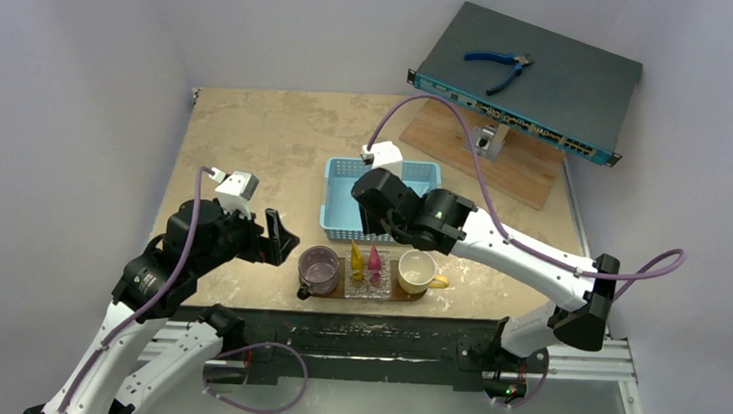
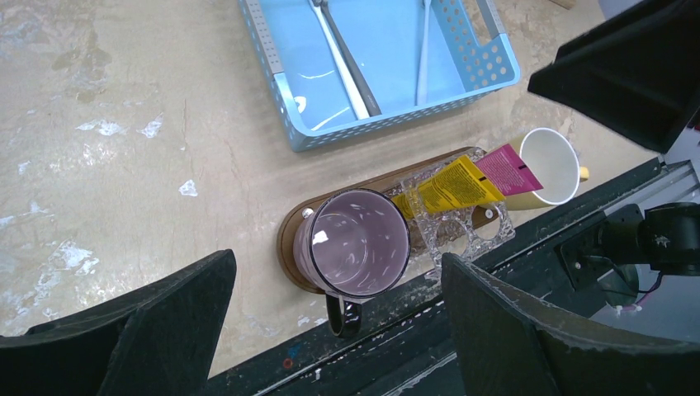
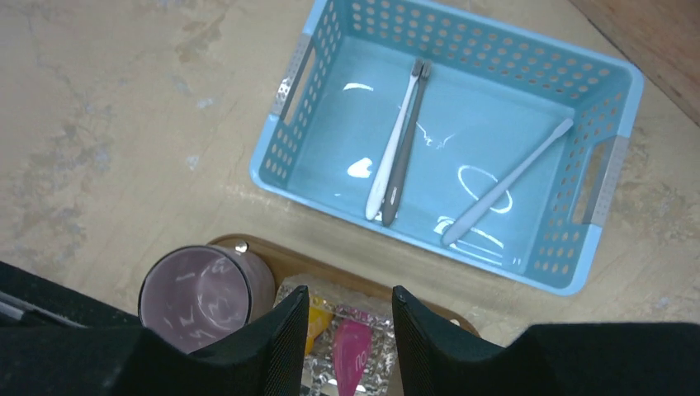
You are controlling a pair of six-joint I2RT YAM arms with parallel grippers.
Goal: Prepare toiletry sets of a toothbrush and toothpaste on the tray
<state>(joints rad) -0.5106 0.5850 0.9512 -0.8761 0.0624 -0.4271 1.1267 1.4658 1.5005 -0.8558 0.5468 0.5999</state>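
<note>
The dark-brown oval tray (image 1: pixel 434 290) lies at the table's front edge. On it stand a purple cup (image 1: pixel 319 268), a clear holder (image 1: pixel 367 282) with a yellow tube (image 1: pixel 357 259) and a pink tube (image 1: pixel 375 260), and a cream cup (image 1: pixel 417 271). Three thin toothbrushes lie in the light-blue basket (image 3: pixel 611 91): a white one (image 3: pixel 394 144), a grey one (image 3: pixel 406 148) and a pale one (image 3: pixel 505 183). My left gripper (image 2: pixel 338 330) is open and empty, above and left of the purple cup (image 2: pixel 359 243). My right gripper (image 3: pixel 340 309) is open and empty, above the tubes (image 3: pixel 351 355) near the basket's front wall.
A network switch (image 1: pixel 536 79) with blue pliers (image 1: pixel 500 65) rests on a lighter wooden board (image 1: pixel 523 167) at the back right. The black front rail (image 1: pixel 357 333) runs just below the tray. My right arm (image 1: pixel 519 251) crosses over the table's right side.
</note>
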